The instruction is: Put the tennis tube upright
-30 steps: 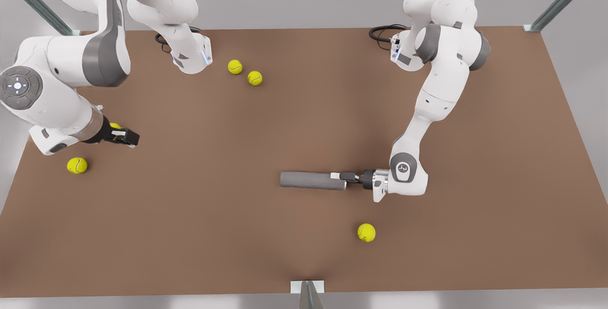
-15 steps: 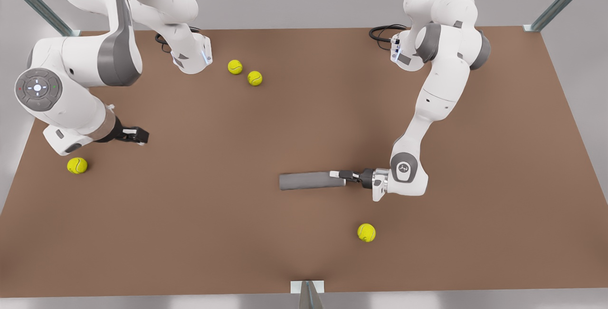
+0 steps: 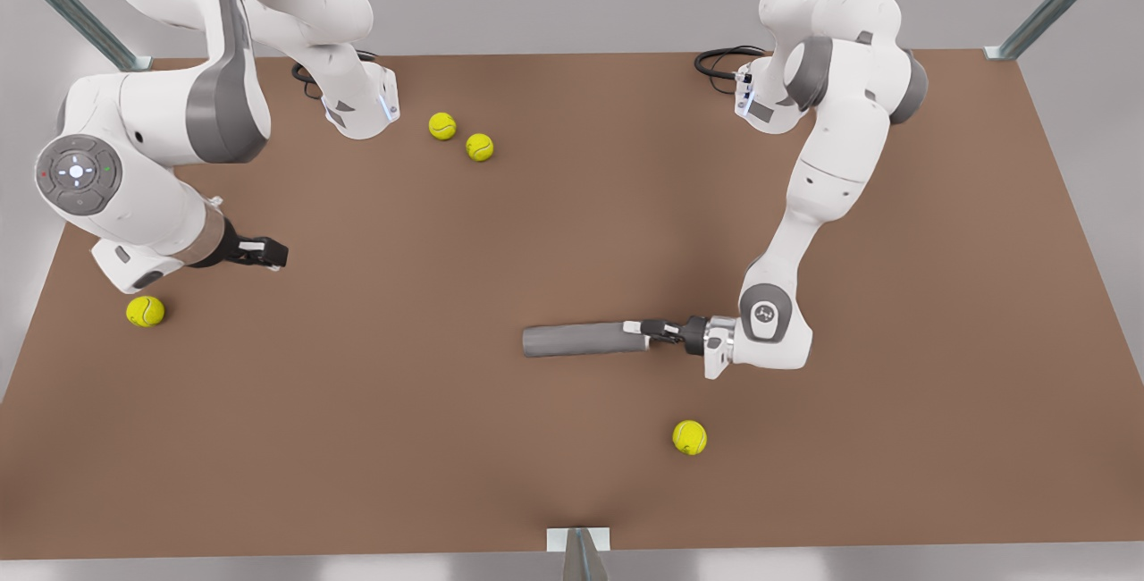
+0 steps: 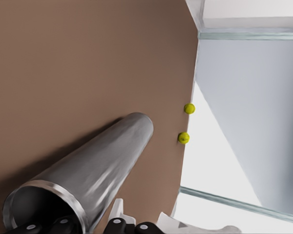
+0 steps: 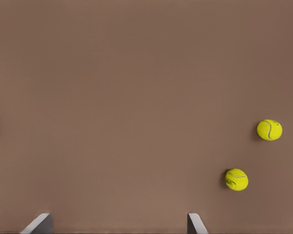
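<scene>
Spreading wide beneath me, the brown table (image 3: 375,438) carries everything. My left arm reaches in from the front view's right, and my left gripper (image 3: 645,329) is clenched on the rim of the tennis tube (image 3: 585,340), one finger inside the open mouth and one outside, as my left wrist view shows at the tube's lighter rim (image 4: 44,187). The tube is lying on its side, stretched toward the front view's left, near the middle of the table. My right arm waits at the front view's left with my right gripper (image 3: 268,252) held above bare table, its fingertips (image 5: 39,224) spread apart and empty.

I judge the grasp made and the tipping-up not yet begun. Next I must lift the held end and swing it over the far end, so that the closed end plants flat; a grip slipping on that thin rim is the risk. One tennis ball (image 3: 689,436) sits nearby, two more (image 3: 460,136) well apart, another (image 3: 145,310) by my right arm.
</scene>
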